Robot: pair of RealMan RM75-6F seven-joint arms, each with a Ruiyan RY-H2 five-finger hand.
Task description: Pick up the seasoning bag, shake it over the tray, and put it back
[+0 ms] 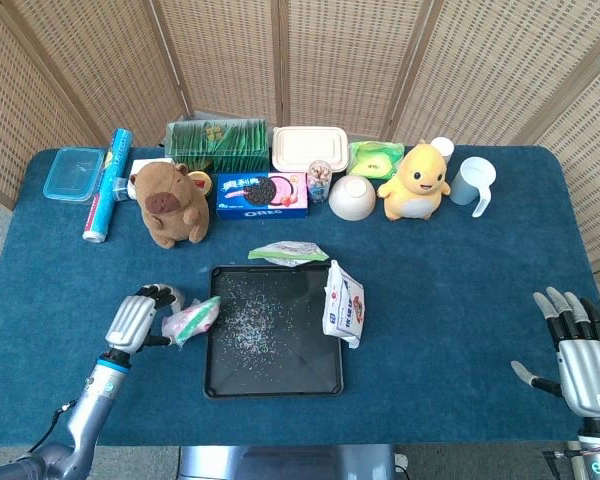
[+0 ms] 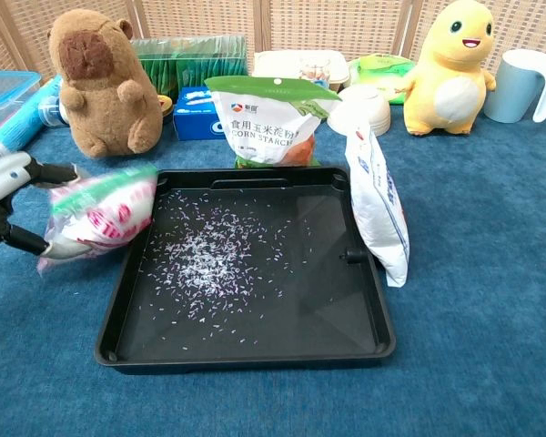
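Note:
My left hand (image 1: 137, 320) holds a small seasoning bag (image 1: 191, 319), pink, white and green, just left of the black tray (image 1: 274, 378). In the chest view the seasoning bag (image 2: 98, 217) overlaps the left rim of the tray (image 2: 246, 350), and only the fingertips (image 2: 18, 171) of my left hand show at the frame's edge. Pale grains lie scattered over the tray's floor. My right hand (image 1: 580, 350) hovers at the table's right front corner, fingers spread, holding nothing.
A corn starch bag (image 2: 268, 118) stands behind the tray and a white bag (image 2: 379, 205) leans on its right rim. Along the back sit a capybara plush (image 1: 170, 203), Oreo box (image 1: 262, 194), bowl (image 1: 351, 197), yellow duck toy (image 1: 417, 180) and cup (image 1: 473, 181).

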